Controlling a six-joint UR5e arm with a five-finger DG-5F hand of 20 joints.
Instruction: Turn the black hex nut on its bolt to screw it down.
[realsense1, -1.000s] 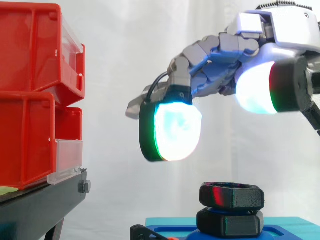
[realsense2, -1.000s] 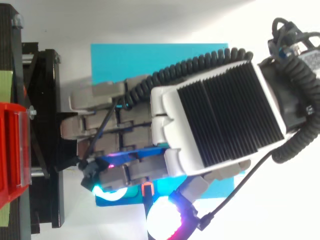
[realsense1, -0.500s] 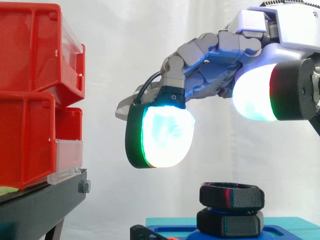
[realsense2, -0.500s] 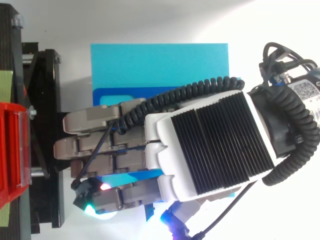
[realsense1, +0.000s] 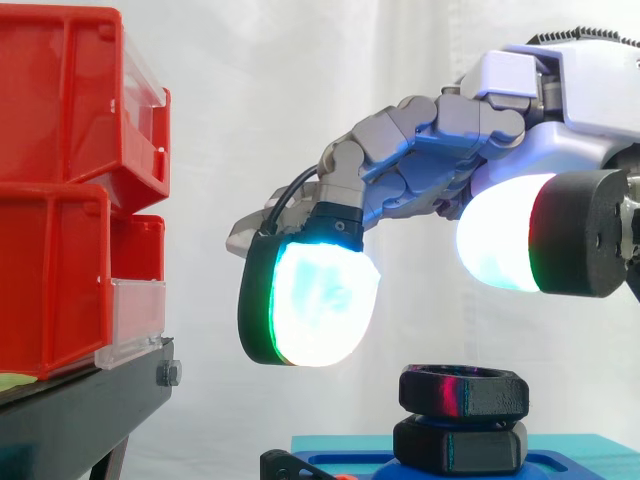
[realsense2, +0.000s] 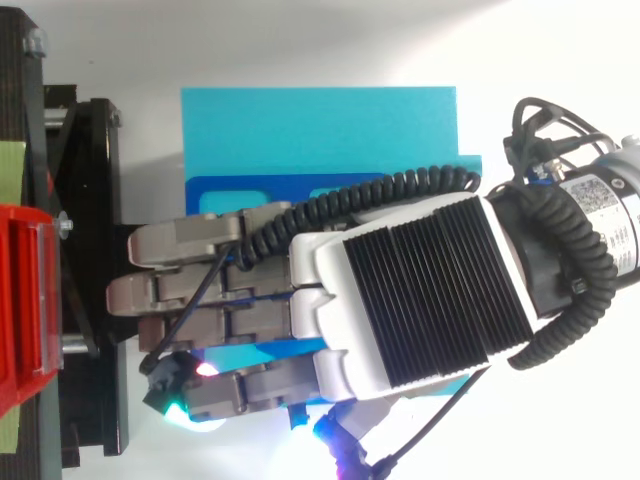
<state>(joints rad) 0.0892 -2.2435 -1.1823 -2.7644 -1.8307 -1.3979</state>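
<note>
I have the hand (realsense1: 430, 165) hovering spread wide above the black hex nut (realsense1: 463, 390), holding nothing and touching nothing. The nut sits on its bolt over the blue base (realsense1: 575, 447), just above a second black hex piece (realsense1: 460, 446) — so I judge the grip and turn are yet to come.

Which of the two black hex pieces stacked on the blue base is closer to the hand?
The upper nut, sitting on top of the lower hex piece; the hand hovers above it without touching.
</note>
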